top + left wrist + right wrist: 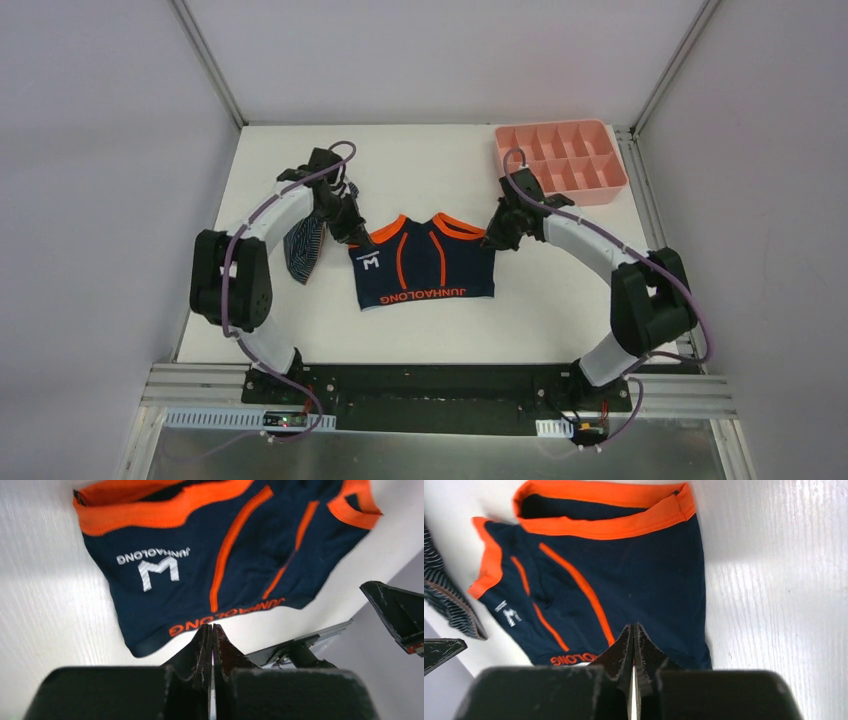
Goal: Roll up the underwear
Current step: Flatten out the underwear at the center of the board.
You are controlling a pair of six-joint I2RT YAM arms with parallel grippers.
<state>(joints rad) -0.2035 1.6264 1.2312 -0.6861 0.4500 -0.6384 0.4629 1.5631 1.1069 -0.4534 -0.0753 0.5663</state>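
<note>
The navy underwear (pixel 425 265) with orange trim and white lettering lies flat mid-table, waistband toward the near edge. It also shows in the left wrist view (pixel 200 565) and the right wrist view (pixel 614 580). The dark blue striped underwear (pixel 303 248) lies crumpled to its left, partly under my left arm, and shows in the right wrist view (pixel 449 600). My left gripper (pixel 352 232) (pixel 212 626) is shut and empty at the navy pair's far left corner. My right gripper (pixel 497 237) (pixel 633 625) is shut and empty at its far right corner.
A pink compartment tray (pixel 560 160) stands at the back right corner of the white table. Grey walls and metal frame rails enclose the table on the left, back and right.
</note>
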